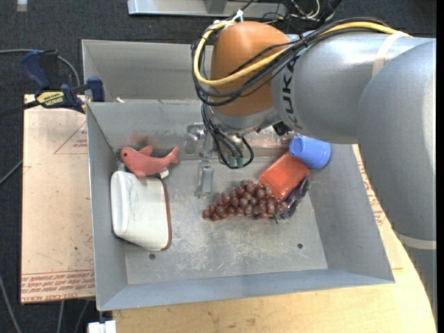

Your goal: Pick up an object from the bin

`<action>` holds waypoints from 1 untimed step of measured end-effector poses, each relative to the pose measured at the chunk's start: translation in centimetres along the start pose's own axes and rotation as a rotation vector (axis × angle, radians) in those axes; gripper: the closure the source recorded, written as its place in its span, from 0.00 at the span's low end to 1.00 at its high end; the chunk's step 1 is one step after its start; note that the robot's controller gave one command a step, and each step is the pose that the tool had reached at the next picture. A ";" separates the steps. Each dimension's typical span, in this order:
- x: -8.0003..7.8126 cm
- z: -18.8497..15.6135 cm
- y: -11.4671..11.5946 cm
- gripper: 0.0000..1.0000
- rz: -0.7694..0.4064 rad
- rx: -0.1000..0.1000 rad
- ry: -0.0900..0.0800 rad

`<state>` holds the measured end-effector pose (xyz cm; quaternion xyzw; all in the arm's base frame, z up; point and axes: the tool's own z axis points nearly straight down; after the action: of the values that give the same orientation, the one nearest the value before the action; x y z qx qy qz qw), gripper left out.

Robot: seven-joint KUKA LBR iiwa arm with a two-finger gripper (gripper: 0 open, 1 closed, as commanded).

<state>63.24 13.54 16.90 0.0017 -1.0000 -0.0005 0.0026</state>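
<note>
Gripper [204,180]: centre of the frame, below the orange wrist cover [243,61], pointing down over bare floor of the grey bin [229,255]. Jaws: cannot tell from this angle whether spread or pressed together; nothing visible between them.

Nearest candidate: bunch of dark red artificial grapes [239,201], just lower right of the gripper, lying flat on the floor. Judged a lumpy, yielding target, probably best gripped across the narrow end nearest the gripper.

Left of the gripper, near the upper left wall: pink dolphin-shaped toy [147,160], touching the top edge of a white rectangular container with a brown rim [139,210], laid flat along the left wall.

Right of the grapes: orange-red block [283,175], tilted, propped on a dark purple item [295,198], with a blue cylinder [310,151] at its upper end. Packed against the grapes, hence a risk of dragging neighbours when lifting the bunch.

Task status: nothing picked yet; descent and closing judged not yet done.
</note>
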 end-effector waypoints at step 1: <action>-0.1 -0.5 -0.1 0.00 0.002 -0.001 -0.006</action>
<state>63.36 13.49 17.41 0.0008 -1.0000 -0.0008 -0.0006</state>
